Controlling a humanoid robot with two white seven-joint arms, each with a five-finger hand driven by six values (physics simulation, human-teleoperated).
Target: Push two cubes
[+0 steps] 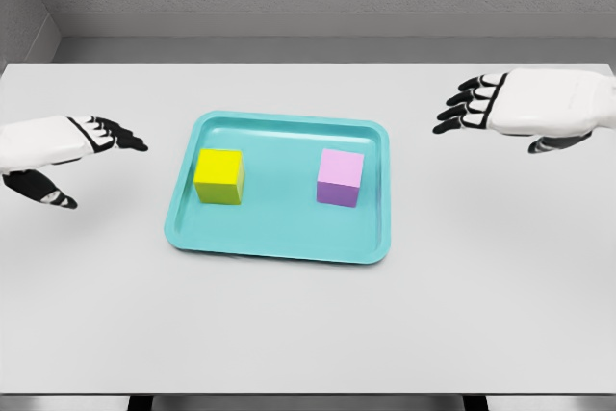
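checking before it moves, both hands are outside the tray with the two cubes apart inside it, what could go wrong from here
1. The tray has a raised rim; a low sweep by the left hand or right hand may shove the tray rather than a cube.
2. The yellow cube and purple cube might tip if pushed high.

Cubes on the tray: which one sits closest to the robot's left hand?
The yellow cube, on the left half of the teal tray. The left hand hovers just outside that side, while the purple cube sits on the tray's right half, nearer the right hand.
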